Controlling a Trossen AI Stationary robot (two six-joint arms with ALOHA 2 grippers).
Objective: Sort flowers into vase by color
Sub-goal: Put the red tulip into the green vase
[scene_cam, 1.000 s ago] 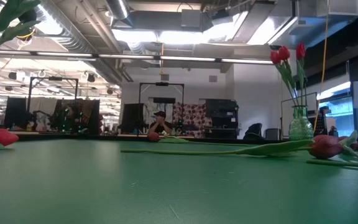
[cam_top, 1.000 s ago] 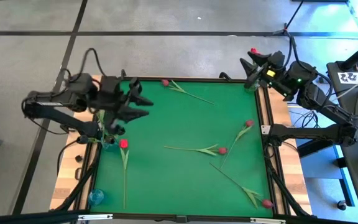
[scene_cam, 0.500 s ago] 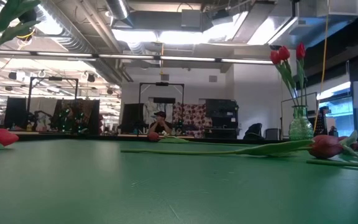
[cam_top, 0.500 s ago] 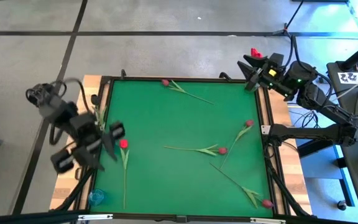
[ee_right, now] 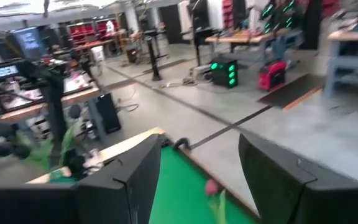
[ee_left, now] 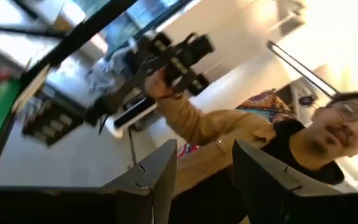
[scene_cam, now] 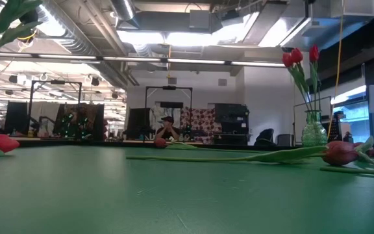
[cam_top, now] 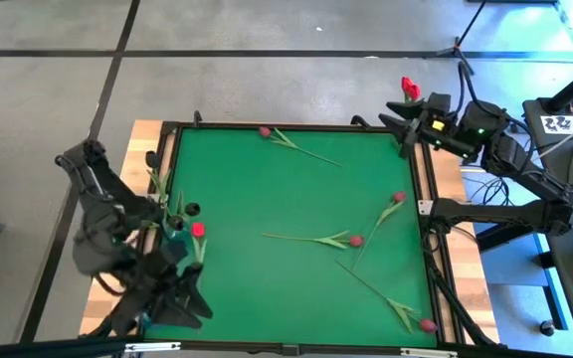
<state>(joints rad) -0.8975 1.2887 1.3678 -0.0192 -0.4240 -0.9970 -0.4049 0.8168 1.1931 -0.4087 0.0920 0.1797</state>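
Left gripper [cam_top: 182, 298], fingers apart and empty, hangs over the near left corner of the green felt table [cam_top: 296, 199]. Right gripper [cam_top: 398, 127], also parted and empty, sits at the far right corner. Five red artificial tulips [cam_top: 318, 239] lie scattered on the felt; three more stand in a green glass vase [scene_cam: 313, 130].
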